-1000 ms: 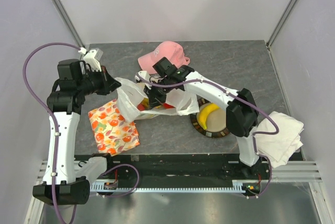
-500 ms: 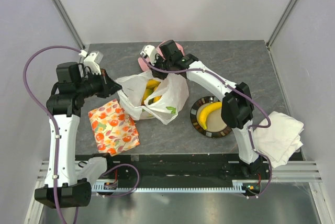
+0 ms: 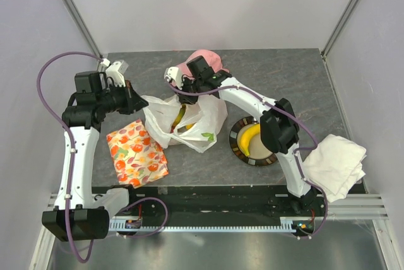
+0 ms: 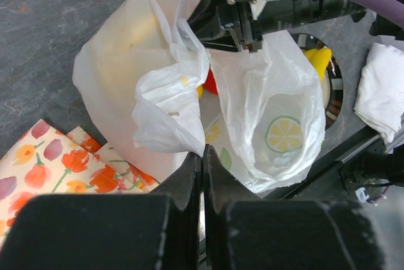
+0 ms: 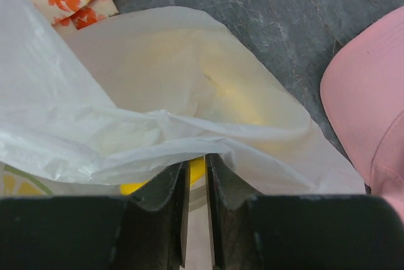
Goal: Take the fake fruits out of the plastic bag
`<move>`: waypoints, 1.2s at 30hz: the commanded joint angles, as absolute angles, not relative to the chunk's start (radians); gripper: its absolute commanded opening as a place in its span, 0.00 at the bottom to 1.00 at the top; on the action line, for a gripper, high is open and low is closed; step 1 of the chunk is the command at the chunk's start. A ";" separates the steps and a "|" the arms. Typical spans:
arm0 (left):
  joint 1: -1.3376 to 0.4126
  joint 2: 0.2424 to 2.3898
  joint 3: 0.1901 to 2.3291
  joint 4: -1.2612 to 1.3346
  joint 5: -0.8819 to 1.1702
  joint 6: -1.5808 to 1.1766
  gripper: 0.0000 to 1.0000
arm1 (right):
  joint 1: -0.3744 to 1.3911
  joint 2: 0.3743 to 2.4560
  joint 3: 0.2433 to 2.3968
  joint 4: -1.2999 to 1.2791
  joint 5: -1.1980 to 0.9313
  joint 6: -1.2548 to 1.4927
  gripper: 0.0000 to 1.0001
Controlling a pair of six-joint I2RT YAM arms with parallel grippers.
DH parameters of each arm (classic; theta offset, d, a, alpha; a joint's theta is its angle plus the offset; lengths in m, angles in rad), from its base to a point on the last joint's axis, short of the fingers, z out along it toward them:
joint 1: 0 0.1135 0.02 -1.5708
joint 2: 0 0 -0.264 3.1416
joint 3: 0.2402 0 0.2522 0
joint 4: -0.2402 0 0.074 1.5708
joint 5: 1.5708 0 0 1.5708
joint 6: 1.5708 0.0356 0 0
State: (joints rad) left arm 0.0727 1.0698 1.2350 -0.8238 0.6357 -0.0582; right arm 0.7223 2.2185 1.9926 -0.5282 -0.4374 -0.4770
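Observation:
The white plastic bag (image 3: 189, 122) lies mid-table with its mouth held open. My left gripper (image 3: 136, 101) is shut on its left edge; in the left wrist view (image 4: 203, 149) the film is pinched at the tips. My right gripper (image 3: 186, 96) is at the bag's far rim, and in the right wrist view (image 5: 197, 156) its jaws are slightly open at the film. A yellow banana (image 3: 180, 117) shows inside the bag, also under the film (image 5: 136, 188). A red fruit (image 4: 210, 84) sits deep in the bag (image 4: 278, 106). Another banana (image 3: 251, 136) lies on the plate.
A dark-rimmed plate (image 3: 238, 147) is right of the bag. A pink cap (image 3: 208, 60) lies just behind my right gripper. An orange-flowered cloth (image 3: 136, 153) lies at the front left. A white cloth (image 3: 334, 163) is at the right edge.
My right gripper came out of the bag's inside and moved to its far rim. The bag's mouth has spread open, showing the banana inside. My left arm shifted slightly.

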 commanded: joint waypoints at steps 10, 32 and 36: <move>0.075 1.060 1.250 -0.695 0.336 -0.129 0.02 | 0.755 2.039 1.936 -0.719 -0.620 -0.664 0.27; 0.075 1.103 1.293 -0.680 0.627 -0.132 0.01 | 0.730 2.286 2.112 -0.660 -0.249 -0.815 0.46; 0.075 1.106 1.284 -0.683 0.689 -0.127 0.02 | 0.726 2.321 2.147 -0.657 -0.236 -0.831 0.55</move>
State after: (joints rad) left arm 0.0727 1.1046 1.2594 -0.7204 0.5854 -0.1230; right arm 0.7326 2.2845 2.0743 -0.6895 -0.2695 -0.7933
